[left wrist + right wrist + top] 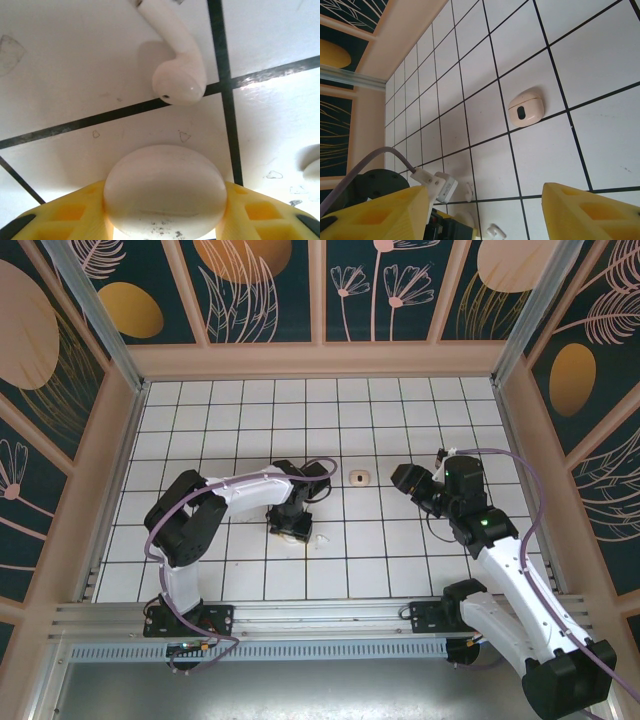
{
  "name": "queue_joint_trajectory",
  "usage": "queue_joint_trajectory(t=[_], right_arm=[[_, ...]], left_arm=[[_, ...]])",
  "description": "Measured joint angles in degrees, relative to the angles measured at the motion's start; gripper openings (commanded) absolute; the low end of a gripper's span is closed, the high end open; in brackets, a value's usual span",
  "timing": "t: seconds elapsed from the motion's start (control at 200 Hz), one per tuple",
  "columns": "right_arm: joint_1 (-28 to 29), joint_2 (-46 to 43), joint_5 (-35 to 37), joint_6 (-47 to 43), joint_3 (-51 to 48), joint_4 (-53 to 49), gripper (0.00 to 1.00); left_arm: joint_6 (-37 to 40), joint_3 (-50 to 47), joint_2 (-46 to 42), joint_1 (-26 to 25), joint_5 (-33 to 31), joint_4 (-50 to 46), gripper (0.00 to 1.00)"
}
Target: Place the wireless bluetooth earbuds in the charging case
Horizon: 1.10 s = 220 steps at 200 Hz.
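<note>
Cream-pink glossy plastic: one earbud lies on the tiled table just ahead of the left gripper. Its bulb faces the jaws and its stem runs away, up and left in the wrist view. Second bud off to one side, cut by the frame edge. Left jaws are closing on a white domed disc, not a bud. Charging case sits well apart from the buds, dark spot up, nearer the right gripper, whose jaws stand spread and empty. Left arm is closer to the buds.
</note>
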Motion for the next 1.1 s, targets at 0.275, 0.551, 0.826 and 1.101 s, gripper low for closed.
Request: queue_joint_trajectory(t=[0.275,0.551,0.826,1.101], right_arm=[[0.0,0.1,-2.2,-0.7,0.0,0.2,0.59],[0.4,6.6,-9.4,-6.1,3.0,1.8,0.47],[4.6,11.3,-17.4,-11.9,7.8,3.7,0.42],[13.5,13.3,-20.3,-14.2,9.4,7.0,0.43]], left_arm=[[1.2,-1.4,-4.1,0.0,-2.0,3.6,0.37],[13.6,-9.9,-25.6,0.0,1.6,23.1,0.38],[33.3,-25.6,-39.9,0.0,6.6,45.7,0.38],[45.2,-25.9,-38.2,0.0,10.2,50.6,0.38]])
